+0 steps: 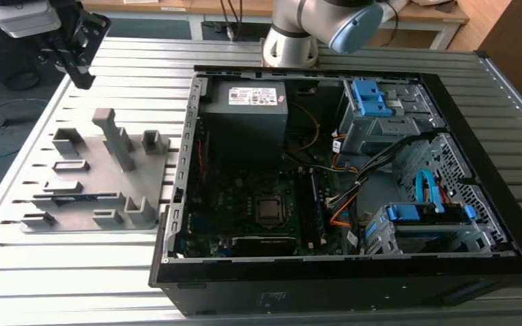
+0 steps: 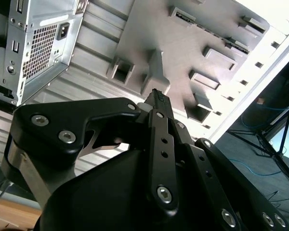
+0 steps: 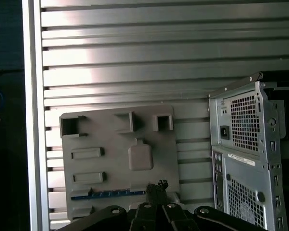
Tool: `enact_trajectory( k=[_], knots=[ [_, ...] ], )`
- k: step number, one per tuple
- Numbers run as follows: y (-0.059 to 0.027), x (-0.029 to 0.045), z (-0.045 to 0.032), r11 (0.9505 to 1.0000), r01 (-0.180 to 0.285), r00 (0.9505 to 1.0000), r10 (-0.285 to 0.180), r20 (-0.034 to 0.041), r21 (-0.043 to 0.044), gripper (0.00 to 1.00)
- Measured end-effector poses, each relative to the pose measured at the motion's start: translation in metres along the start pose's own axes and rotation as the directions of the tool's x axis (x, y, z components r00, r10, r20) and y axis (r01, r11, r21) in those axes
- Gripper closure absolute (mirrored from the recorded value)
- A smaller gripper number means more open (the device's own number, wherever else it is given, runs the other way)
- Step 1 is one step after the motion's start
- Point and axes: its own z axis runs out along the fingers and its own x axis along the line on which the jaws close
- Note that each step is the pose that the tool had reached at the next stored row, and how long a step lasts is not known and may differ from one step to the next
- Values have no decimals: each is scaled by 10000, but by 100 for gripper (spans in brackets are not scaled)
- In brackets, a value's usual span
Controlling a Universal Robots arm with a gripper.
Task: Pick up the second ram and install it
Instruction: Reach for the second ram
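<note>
The second ram (image 1: 78,197) is a thin dark blue stick standing on edge in a slot of the grey holder plate (image 1: 89,224), on the exterior view's left. In the first wrist view the ram (image 3: 108,194) runs along the near part of the plate (image 3: 115,144). My gripper (image 1: 81,76) hangs high above the table's far left corner, well away from the ram, with its black fingers pressed together and nothing between them. The joined fingertips (image 3: 157,186) also show in the second wrist view (image 2: 157,95), pointing at the plate.
An open computer case (image 1: 177,204) lies to the right of the plate, with the motherboard (image 1: 242,197), power supply (image 1: 247,98) and blue drive cages (image 1: 370,98) inside. A tall grey post rises from the plate. The case's rear grille (image 3: 245,125) stands beside the plate.
</note>
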Motion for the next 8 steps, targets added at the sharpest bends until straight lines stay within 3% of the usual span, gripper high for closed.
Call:
enact_trajectory(
  k=[8],
  knots=[
    [-33, 96, 16, 10000, -1, 10000, 1, 0, 2, 90]
  ],
)
